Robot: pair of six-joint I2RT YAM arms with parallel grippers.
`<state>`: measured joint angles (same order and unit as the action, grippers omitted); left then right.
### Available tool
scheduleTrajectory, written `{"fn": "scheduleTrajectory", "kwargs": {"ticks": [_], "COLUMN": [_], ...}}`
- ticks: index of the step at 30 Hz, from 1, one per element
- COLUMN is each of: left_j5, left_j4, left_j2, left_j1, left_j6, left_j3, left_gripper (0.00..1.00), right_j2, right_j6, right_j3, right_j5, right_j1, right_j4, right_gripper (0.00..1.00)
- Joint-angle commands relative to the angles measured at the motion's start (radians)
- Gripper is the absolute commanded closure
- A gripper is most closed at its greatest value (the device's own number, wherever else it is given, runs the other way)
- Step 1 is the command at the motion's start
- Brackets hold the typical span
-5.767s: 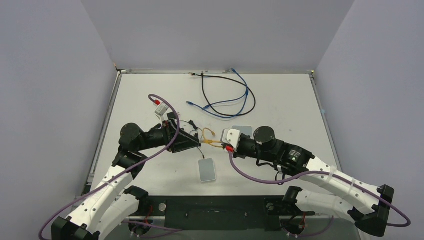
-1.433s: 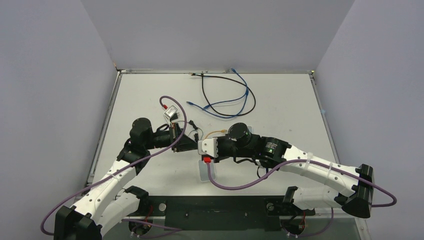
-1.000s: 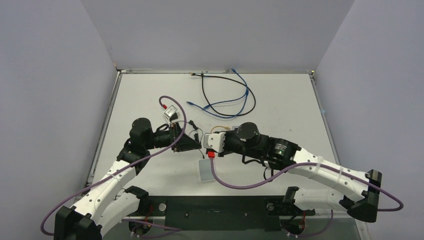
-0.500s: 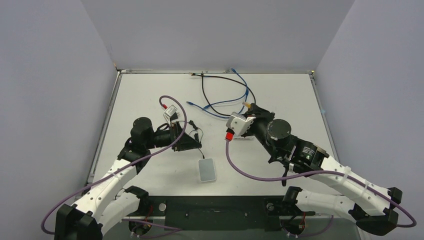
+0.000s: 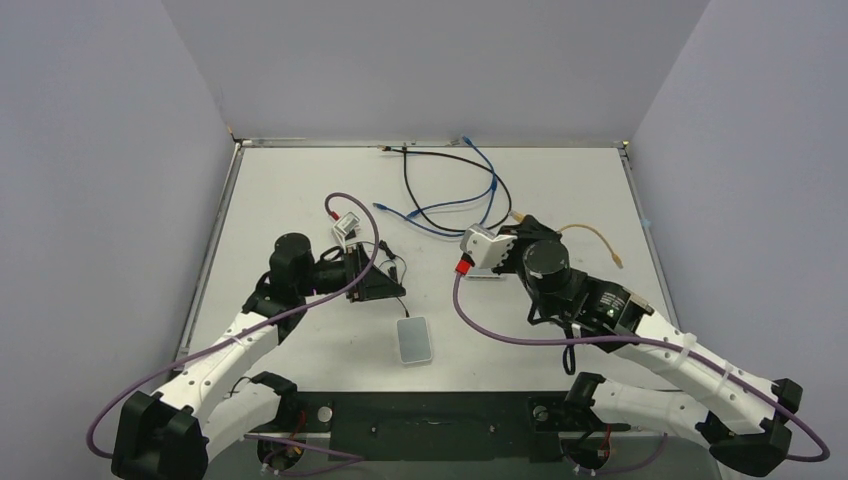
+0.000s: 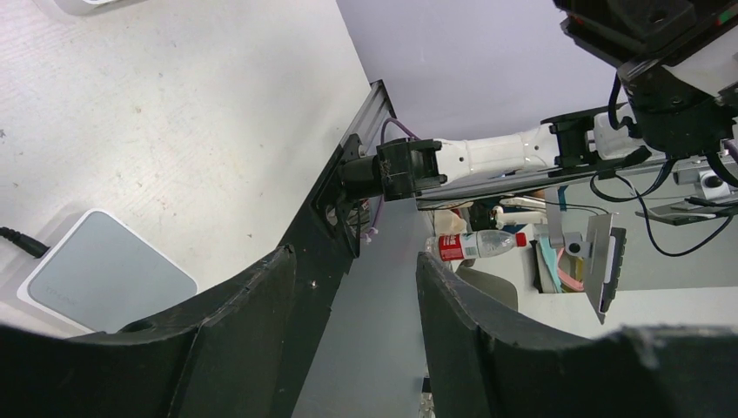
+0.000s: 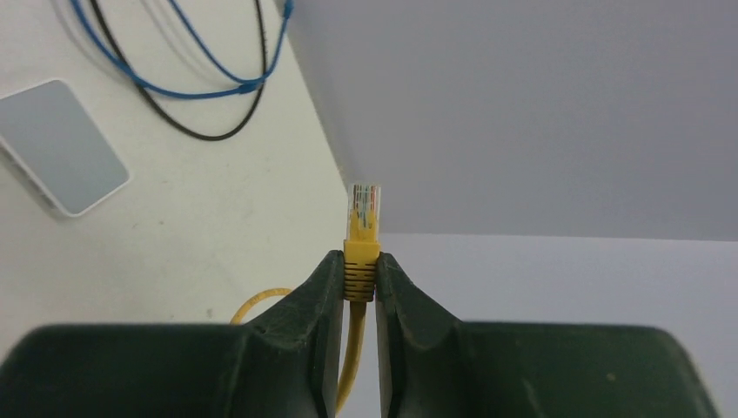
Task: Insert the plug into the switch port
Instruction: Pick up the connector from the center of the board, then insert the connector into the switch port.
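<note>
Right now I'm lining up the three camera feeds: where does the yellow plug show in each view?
Top external: the yellow plug is right of centre, at the tip of the right tool.
Left wrist: not in view.
Right wrist: the plug is at centre, upright, pinched between both fingers.
Shared landmark: the blue cable, left of the plug in the top external and right wrist views only.

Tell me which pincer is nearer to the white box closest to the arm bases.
Left. The left pincer is just beyond the white box; the right pincer, gripping the yellow plug, is much farther back and right.
</note>
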<state>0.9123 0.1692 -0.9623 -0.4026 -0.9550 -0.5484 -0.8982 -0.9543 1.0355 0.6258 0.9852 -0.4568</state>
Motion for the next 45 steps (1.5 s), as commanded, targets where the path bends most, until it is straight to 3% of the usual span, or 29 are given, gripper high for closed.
{"fn": "scheduleTrajectory", "kwargs": {"ticks": [1, 9, 18, 23, 30, 45], "left_j5": [-0.022, -0.104, -0.218, -0.302, -0.317, -0.306], "left_j4": [0.053, -0.079, -0.236, -0.326, -0.336, -0.205], "left_j2": [-0.011, -0.022, -0.05, -0.047, -0.055, -0.17], "left_j1": [0.008, 0.008, 0.008, 0.008, 0.006, 0.005], "left_j6": [0.025, 0.084, 0.129, 0.153, 0.135, 0.087], "left_j3": [0.026, 0.058, 0.092, 0.108, 0.164, 0.229], "left_gripper": [0.5, 0.5, 0.5, 0.5, 0.53, 0.56], "right_j2": [-0.046, -0.181, -0.255, -0.333, -0.47, -0.654], "right_j6": [0.204, 0.467, 0.57, 0.597, 0.61, 0.627], "right_j3": [-0.039, -0.173, -0.255, -0.241, -0.189, -0.091], "right_j5": [-0.232, -0.527, -0.749, -0.765, -0.759, -0.794], "right_j1": [-0.05, -0.078, -0.045, 0.014, 0.053, 0.113], "right_j4": [-0.124, -0.05, 0.048, 0.041, -0.031, -0.055], "right_gripper": [1.0, 1.0, 1.0, 1.0, 1.0, 1.0]}}
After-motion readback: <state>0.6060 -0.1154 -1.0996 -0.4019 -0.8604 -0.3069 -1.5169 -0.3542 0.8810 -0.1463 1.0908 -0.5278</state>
